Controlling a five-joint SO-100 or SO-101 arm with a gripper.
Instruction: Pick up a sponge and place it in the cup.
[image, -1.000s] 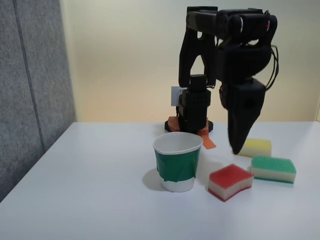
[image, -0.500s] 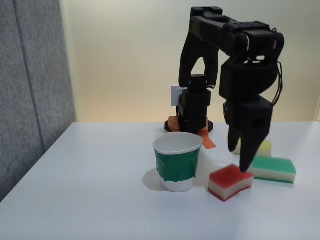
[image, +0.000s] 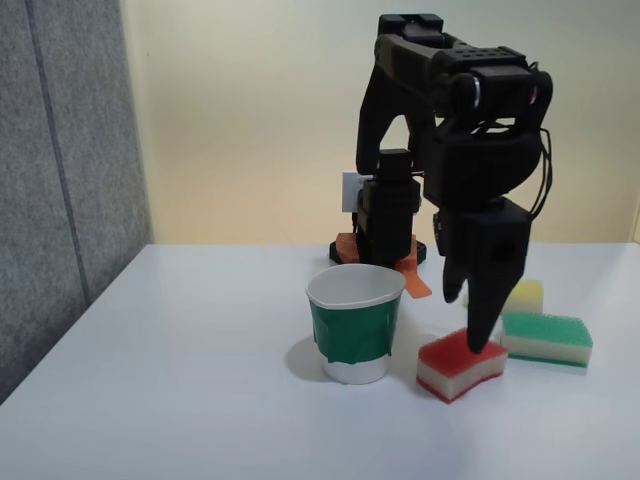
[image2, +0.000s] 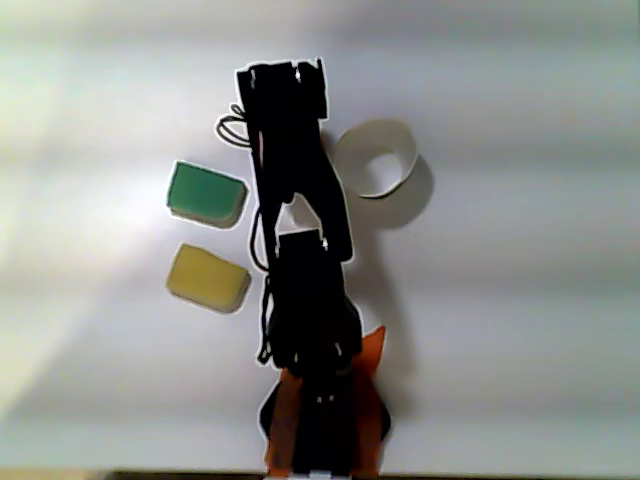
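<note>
Fixed view: the black arm bends over from its base at the back of the white table (image: 180, 400). The gripper (image: 470, 325) points down, 1 fingertip (image: 480, 343) resting on or pressing into the red top of the sponge (image: 455, 368); the other finger ends higher, just above the sponge's rear edge. The fingers are parted, with nothing between them.

The sponge lies flat on the table, red top up, cream layer showing along its near side. It sits just right of the cup (image: 355, 322), not touching it. The cup stands upright, mouth open, green band around the middle, rim slightly bent.

Green-topped sponge (image: 547, 339) lies right of the red one, close, whether touching I cannot tell. Yellow-topped sponge (image: 524, 296) lies behind it, partly hidden by the gripper.

Other view, from above: the arm covers the red sponge. The cup (image2: 378, 160) shows right of the arm, green-topped sponge (image2: 206, 193) and yellow-topped sponge (image2: 208, 278) on its left.
</note>
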